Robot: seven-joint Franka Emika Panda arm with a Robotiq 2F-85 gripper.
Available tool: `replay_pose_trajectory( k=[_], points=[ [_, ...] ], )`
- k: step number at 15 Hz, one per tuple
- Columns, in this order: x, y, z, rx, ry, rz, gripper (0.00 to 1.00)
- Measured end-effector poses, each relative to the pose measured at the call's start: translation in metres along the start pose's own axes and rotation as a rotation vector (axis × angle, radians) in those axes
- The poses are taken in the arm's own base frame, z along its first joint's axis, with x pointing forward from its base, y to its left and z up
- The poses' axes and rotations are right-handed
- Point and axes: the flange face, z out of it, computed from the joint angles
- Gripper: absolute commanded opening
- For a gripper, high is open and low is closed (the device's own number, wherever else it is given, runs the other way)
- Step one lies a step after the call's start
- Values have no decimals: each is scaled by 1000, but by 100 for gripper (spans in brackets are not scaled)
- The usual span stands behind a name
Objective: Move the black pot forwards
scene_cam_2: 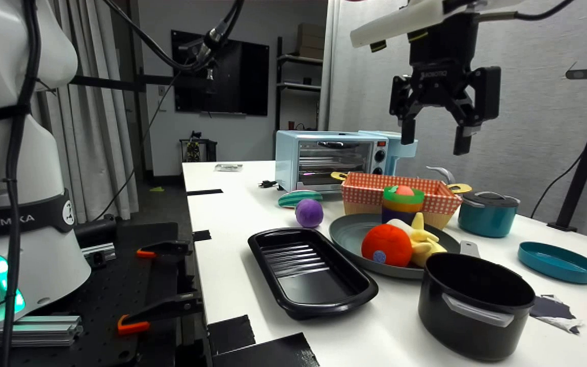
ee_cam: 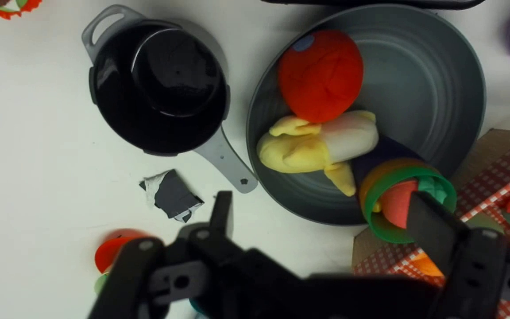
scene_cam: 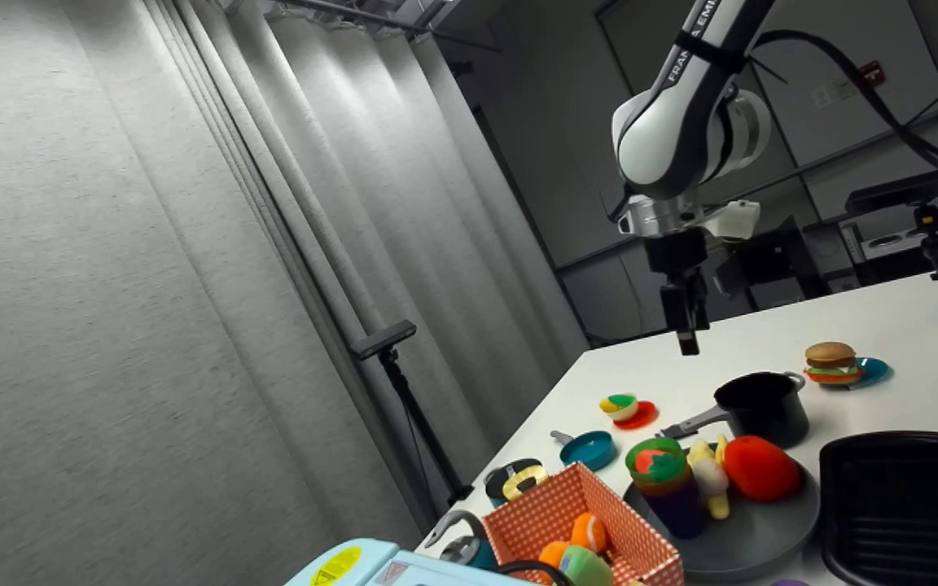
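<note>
The black pot (ee_cam: 157,93) stands upright on the surface (ee_cam: 38,168), upper left in the wrist view. The end effector (scene_cam_2: 435,137) hangs above the surface, fingers (scene_cam_2: 462,141) apart, clamped on nothing. Treat the pot as probably light, stiff and smooth, liable to slide or pivot. Preferred grip: across the thin rim (ee_cam: 162,154); alternative: the long handle (ee_cam: 229,165). The wrist view exposes the pot's interior and that handle's full length; in an exterior view, the loop handle (scene_cam_2: 477,311) faces the camera, the long handle mostly hidden.
</note>
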Motion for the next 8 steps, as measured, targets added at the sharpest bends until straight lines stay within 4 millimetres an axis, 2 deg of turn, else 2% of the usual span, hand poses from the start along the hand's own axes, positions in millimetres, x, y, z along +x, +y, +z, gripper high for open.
replay_pose_trajectory(
  k=[4, 8],
  points=[
    [-24, -22, -14, -5, -1, 15, 100],
    [-40, -38, -27, -18, 6, 13, 100]
  ],
)
